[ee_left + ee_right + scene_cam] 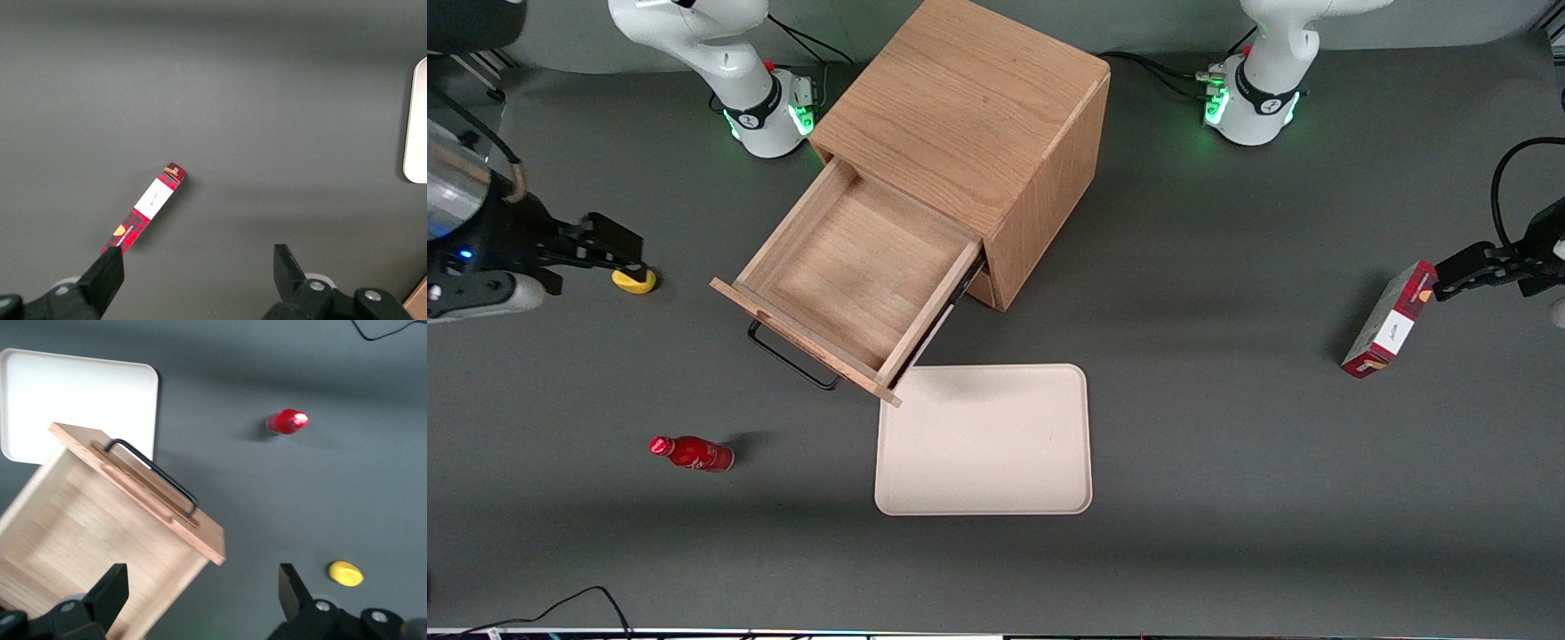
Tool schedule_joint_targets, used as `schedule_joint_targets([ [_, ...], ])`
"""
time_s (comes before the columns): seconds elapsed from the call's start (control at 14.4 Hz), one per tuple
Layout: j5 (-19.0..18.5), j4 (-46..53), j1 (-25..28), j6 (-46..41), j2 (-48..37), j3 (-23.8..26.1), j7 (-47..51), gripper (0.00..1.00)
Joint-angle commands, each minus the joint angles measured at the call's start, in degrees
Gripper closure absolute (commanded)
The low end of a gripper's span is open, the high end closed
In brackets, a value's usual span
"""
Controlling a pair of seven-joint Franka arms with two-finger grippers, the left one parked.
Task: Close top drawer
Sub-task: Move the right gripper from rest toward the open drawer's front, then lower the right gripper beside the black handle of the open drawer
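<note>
The wooden cabinet point(969, 116) stands mid-table with its top drawer point(854, 267) pulled far out and empty. A thin black wire handle point(790, 359) runs along the drawer front, on the side nearer the front camera. My right gripper point(624, 251) hovers off to the side of the drawer, toward the working arm's end of the table, high above a small yellow object point(633, 281). In the right wrist view the gripper point(200, 593) is open and holds nothing. One of its fingers point(110, 587) is over the drawer's side wall point(153, 587); the handle point(155, 475) shows clearly.
A cream tray point(984, 440) lies flat just in front of the drawer, nearer the front camera. A red bottle point(692, 453) stands upright near the working arm's end. A red carton point(1389, 320) lies toward the parked arm's end.
</note>
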Motion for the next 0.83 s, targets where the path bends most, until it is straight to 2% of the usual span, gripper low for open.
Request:
schedule_joint_targets([
  [0.0, -0.23, 4.91, 0.74, -1.38, 2.58, 2.6, 6.59, 0.0],
  [0.07, -0.15, 4.91, 0.74, -1.29, 2.14, 2.69, 9.83, 0.0],
  [0.21, 0.03, 4.82, 0.39, -1.2, 1.79, 3.31, 9.69, 0.0],
  [0.35, 0.12, 4.73, 0.04, -1.64, 1.52, 3.57, 1.22, 0.0],
  [0.56, 0.29, 4.56, -0.05, -1.64, 1.26, 3.57, -2.69, 0.0],
  [0.76, 1.0, 4.73, -0.05, -1.11, 2.31, 3.22, -19.42, 0.0],
])
